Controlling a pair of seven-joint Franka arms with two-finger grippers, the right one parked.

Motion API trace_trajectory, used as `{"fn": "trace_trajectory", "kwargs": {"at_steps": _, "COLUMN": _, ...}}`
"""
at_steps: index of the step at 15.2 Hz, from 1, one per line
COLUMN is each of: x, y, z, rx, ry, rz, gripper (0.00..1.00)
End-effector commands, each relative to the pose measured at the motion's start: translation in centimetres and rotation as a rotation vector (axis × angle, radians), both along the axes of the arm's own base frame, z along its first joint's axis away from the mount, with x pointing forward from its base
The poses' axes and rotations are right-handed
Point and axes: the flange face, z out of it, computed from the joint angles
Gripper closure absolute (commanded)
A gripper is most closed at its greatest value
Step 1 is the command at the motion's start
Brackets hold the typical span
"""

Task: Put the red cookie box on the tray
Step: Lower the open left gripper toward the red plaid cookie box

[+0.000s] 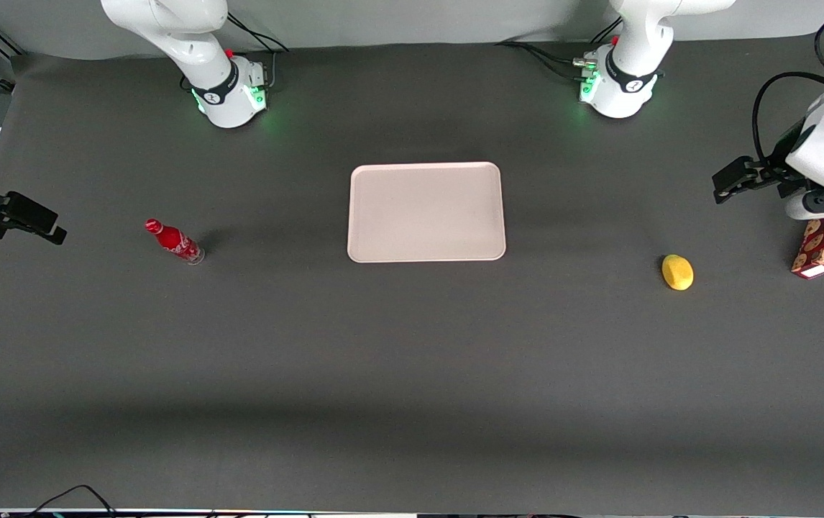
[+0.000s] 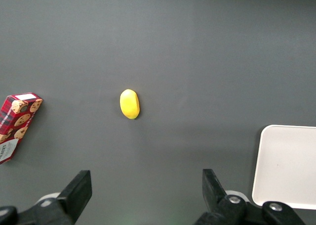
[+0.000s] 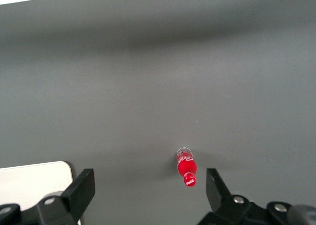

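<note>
The red cookie box (image 1: 823, 248) lies on the dark table at the working arm's end, its white end panel facing the front camera; the arm's wrist covers its farther end. The left wrist view shows it too (image 2: 19, 123), printed with brown cookies. The pale pinkish-beige tray (image 1: 426, 212) rests flat mid-table with nothing on it, and its corner shows in the left wrist view (image 2: 289, 165). My left gripper (image 1: 725, 188) hovers above the table beside the box, toward the tray. Its fingers are open (image 2: 145, 178), holding nothing.
A yellow lemon-like fruit (image 1: 677, 272) (image 2: 130, 104) sits between the box and the tray, slightly nearer the front camera. A small red bottle (image 1: 175, 242) (image 3: 186, 168) lies toward the parked arm's end. Both arm bases stand at the table's back edge.
</note>
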Motion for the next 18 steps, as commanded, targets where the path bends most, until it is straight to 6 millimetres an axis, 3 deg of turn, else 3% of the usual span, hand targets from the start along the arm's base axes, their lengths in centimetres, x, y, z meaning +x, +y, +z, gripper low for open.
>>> {"fn": "trace_trajectory", "kwargs": {"at_steps": 1, "x": 0.15, "y": -0.01, "z": 0.35, "rx": -0.005, "ry": 0.007, "rz": -0.013, "gripper": 0.0}}
{"fn": "trace_trajectory", "kwargs": {"at_steps": 18, "x": 0.5, "y": -0.18, "z": -0.3, "rx": -0.005, "ry": 0.019, "rz": -0.019, "gripper": 0.0}}
